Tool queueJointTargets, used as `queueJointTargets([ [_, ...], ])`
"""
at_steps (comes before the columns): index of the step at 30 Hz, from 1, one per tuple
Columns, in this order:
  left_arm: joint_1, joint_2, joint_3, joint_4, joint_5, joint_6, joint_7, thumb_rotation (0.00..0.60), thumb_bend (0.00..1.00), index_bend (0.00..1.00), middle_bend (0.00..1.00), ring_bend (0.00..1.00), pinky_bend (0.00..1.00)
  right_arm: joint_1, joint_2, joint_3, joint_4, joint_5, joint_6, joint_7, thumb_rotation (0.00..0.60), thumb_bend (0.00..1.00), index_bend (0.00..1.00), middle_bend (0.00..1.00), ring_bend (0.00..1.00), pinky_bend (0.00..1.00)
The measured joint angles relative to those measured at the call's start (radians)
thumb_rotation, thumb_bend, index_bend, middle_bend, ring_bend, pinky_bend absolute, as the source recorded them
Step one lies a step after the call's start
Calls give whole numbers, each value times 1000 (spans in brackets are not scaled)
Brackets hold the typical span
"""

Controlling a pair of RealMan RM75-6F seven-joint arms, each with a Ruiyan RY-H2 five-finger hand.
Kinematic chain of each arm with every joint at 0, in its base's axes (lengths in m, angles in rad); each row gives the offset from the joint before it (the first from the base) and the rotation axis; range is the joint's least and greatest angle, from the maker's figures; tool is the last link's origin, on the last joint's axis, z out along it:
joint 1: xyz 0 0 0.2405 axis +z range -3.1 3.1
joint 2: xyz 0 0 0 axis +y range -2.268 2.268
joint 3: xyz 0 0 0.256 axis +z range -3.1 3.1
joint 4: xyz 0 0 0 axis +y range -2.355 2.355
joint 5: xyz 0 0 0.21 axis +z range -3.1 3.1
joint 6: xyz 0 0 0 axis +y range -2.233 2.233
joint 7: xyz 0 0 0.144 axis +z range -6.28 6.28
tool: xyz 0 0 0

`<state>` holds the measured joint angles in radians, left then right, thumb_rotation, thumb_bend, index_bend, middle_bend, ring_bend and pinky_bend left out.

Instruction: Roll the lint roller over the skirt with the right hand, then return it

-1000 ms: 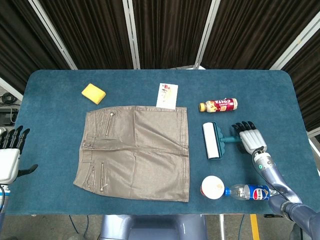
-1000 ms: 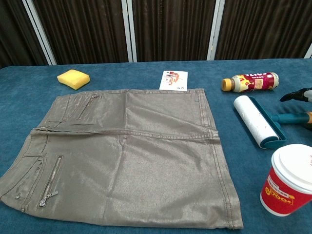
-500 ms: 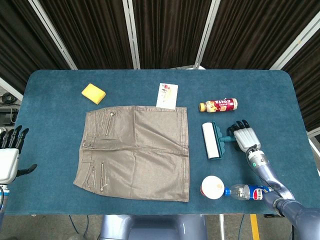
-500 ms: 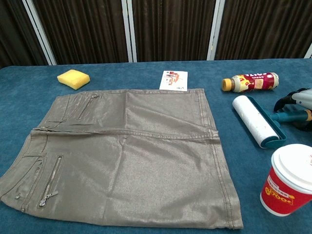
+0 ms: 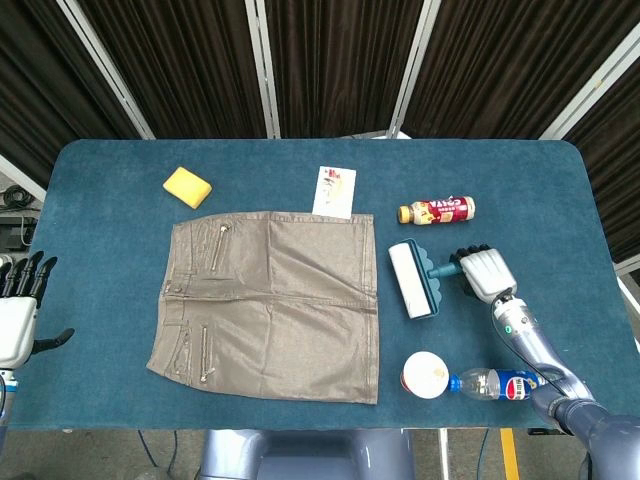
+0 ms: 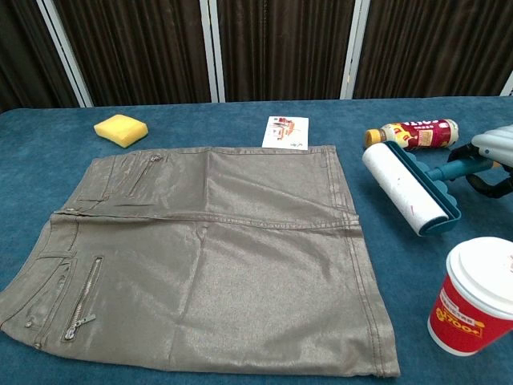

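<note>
Head view: right hand (image 5: 484, 272) around lint roller (image 5: 412, 281)

Setting: robot test lab or studio, staged rather than lived in. A desk (image 5: 100, 180) covered edge to edge in blue felt stands before dark pleated curtains (image 5: 330, 60) hung between white frame poles (image 5: 262, 65). Bare grey floor (image 5: 120, 445) with a yellow line (image 5: 508, 452) shows below the near edge. Unrelated props lie spread out: sponge (image 5: 187, 187), card (image 5: 334, 191), bottles, paper cup (image 6: 474, 295).
</note>
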<state>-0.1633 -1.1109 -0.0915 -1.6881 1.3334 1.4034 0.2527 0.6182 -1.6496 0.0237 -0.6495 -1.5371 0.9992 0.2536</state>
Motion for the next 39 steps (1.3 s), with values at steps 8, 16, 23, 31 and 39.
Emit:
queueJointTargets([
  [8, 0, 11, 2, -12, 9, -1, -18, 600, 0, 0, 0, 0, 0, 39, 75, 27, -197, -17, 39, -104, 600, 804, 499, 482, 330, 348],
  [16, -2, 20, 2, -14, 7, -9, -37, 600, 0, 0, 0, 0, 0, 130, 139, 77, -468, -22, 1, -368, 600, 828, 505, 488, 339, 359],
  [23, -4, 34, -2, -6, -2, -21, -73, 600, 0, 0, 0, 0, 0, 209, 122, 118, -608, 17, -90, -622, 600, 830, 507, 491, 344, 365],
  [31, -1, 50, -6, -4, -6, -21, -104, 600, 0, 0, 0, 0, 0, 284, 35, 149, -684, 146, -193, -878, 600, 856, 521, 505, 357, 380],
  [39, -4, 50, -6, -4, -10, -28, -106, 600, 0, 0, 0, 0, 0, 328, -23, 149, -701, 247, -224, -1077, 600, 874, 522, 510, 368, 385],
])
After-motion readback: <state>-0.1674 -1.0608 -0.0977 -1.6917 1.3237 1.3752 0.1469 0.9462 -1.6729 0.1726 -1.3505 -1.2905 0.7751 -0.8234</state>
